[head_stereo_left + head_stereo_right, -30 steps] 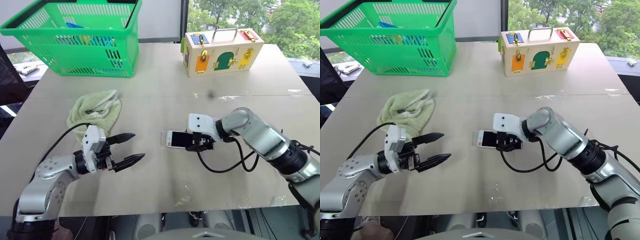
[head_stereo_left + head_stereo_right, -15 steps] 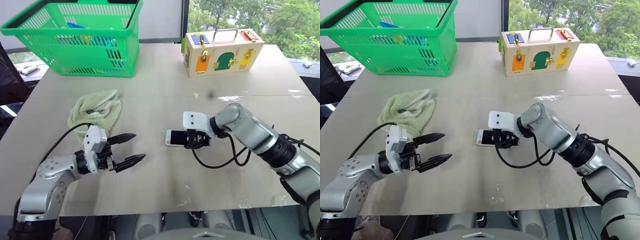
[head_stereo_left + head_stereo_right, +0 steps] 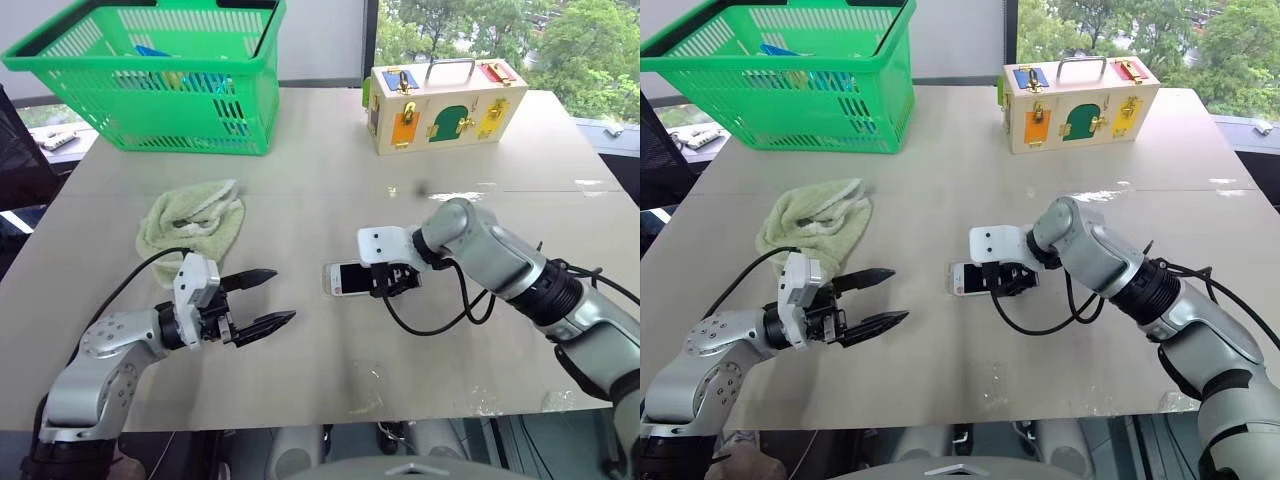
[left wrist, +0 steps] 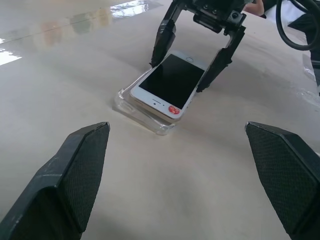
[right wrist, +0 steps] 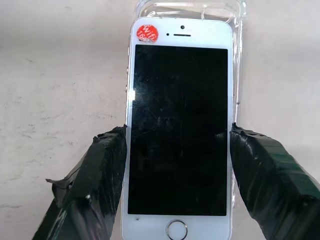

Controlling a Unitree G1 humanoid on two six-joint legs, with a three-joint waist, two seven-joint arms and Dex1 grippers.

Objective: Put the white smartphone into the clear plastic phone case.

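- White smartphone [image 5: 179,135] lies screen-up on clear plastic phone case [image 4: 142,111], mid-counter [image 3: 330,190], not fully seated.
- Right claw [image 5: 177,187] grasps its long edges.
- Left claw [image 3: 262,300] released, well apart.
- Judgement: stiff, light, slippery glass; grip by sides.

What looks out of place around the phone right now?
The white smartphone lies skewed on the clear plastic phone case, its sticker end riding above the rim, not seated. The right tool straddles it.
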